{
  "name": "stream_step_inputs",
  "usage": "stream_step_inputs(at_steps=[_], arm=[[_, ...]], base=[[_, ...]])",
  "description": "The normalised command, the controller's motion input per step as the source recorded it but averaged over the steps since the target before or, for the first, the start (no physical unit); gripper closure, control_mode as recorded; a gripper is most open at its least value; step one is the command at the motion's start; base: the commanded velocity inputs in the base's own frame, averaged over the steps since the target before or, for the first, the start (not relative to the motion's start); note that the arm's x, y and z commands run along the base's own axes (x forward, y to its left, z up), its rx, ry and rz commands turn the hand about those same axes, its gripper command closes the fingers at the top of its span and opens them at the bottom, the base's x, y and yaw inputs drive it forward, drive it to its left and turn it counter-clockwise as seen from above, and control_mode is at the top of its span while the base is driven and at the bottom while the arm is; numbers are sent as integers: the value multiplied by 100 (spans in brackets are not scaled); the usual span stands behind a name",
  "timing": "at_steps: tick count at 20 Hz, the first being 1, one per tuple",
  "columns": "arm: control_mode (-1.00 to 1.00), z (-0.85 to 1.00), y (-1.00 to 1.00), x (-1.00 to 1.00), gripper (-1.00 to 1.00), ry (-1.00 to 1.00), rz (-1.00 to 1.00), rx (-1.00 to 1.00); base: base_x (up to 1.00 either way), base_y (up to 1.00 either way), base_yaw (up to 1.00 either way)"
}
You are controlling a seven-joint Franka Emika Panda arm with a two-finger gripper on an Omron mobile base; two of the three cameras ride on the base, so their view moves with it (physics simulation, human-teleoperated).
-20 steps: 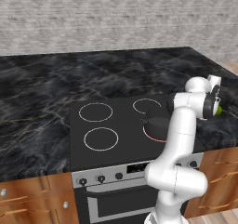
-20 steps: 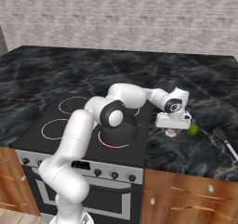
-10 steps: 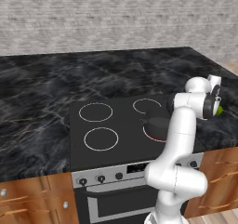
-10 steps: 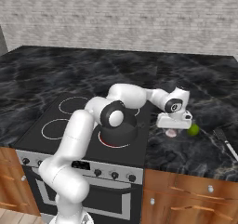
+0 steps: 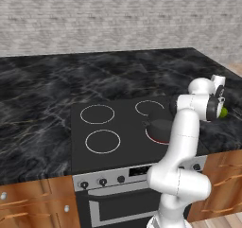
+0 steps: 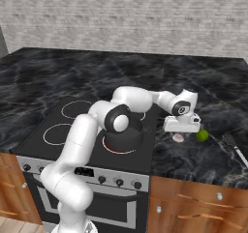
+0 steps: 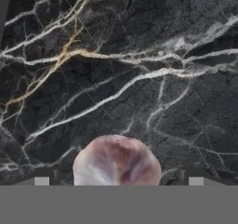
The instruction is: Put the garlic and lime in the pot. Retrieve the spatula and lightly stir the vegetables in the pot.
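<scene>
garlic (image 7: 117, 160): pale pinkish-white lumpy bulb on the black marble counter (image 6: 203, 159), directly under the hand; in the right base view it lies at 3 o'clock of the pot.
garlic handling: probably light, firm under a papery skin, rounded enough to roll; a hold across its widest middle looks safest, with gentle pressure.
lime (image 6: 202, 136): smooth yellow-green ball on the counter, just beside the garlic at its 3 o'clock in the right base view.
lime handling: likely firm and slick, apt to roll if nudged; best taken across its full width.
gripper (image 6: 181, 127): hangs above the garlic, jaws spread wide and holding nothing; in the hand view the bulb sits at 6 o'clock, between the fingertips.
pot (image 6: 124, 136): dark grey, on the front right burner of the stove (image 6: 63, 112), partly hidden by the arm's elbow.
spatula (image 6: 234, 147): on the counter at 3 o'clock of the lime, well apart from the pot.
step in hand: first pick, garlic not yet grasped.
</scene>
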Motion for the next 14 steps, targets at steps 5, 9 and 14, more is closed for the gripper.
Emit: stream_step_inputs(at_steps=[5,9,14], arm=[[-100,-48,17,-13,-100,0,0,-1],[-100,-73,20,-49,-100,-7,0,-2],[-100,-25,17,-18,100,-2,0,0]], base=[[0,0,0],[0,0,0],[0,0,0]])
